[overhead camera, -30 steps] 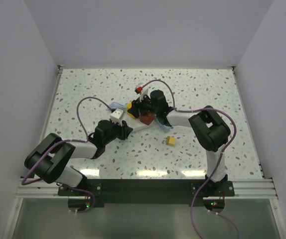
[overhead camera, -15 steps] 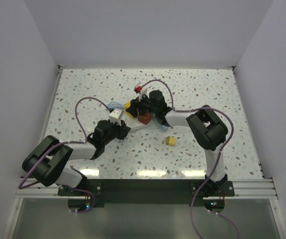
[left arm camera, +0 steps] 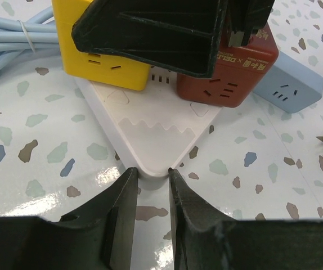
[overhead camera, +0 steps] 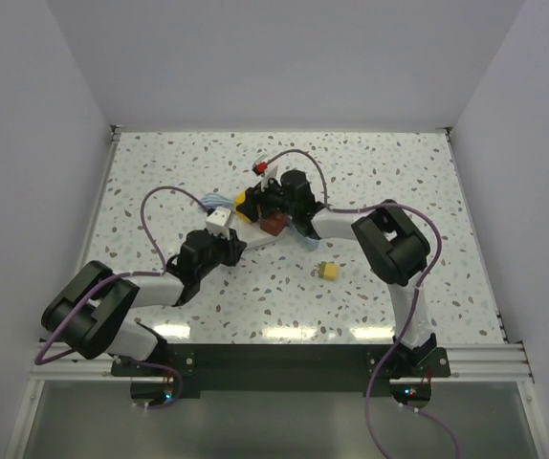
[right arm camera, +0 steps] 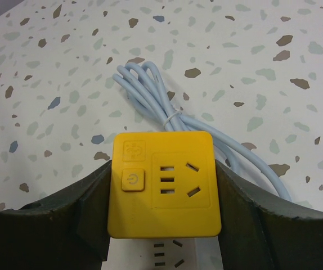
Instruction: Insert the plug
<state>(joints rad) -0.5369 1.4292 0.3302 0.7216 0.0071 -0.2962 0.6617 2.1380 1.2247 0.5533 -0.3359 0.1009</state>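
Right gripper (right arm camera: 162,194), yellow cube (right arm camera: 173,152) shifted left; one strip (left arm camera: 150,140), three cubes (left arm camera: 229,73), one plug (overhead camera: 328,272)

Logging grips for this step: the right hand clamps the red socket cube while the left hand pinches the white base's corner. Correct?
Not quite. The socket cube that the right hand clamps is yellow, not red; the right wrist view shows it. The left hand does pinch the white base at its corner.

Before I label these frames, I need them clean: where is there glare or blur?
Top view: glare streaks the table along its near edge. Left wrist view: a glare patch on the table beside the white strip; its own fingers look soft. Right wrist view: even light, yellow block sharp.
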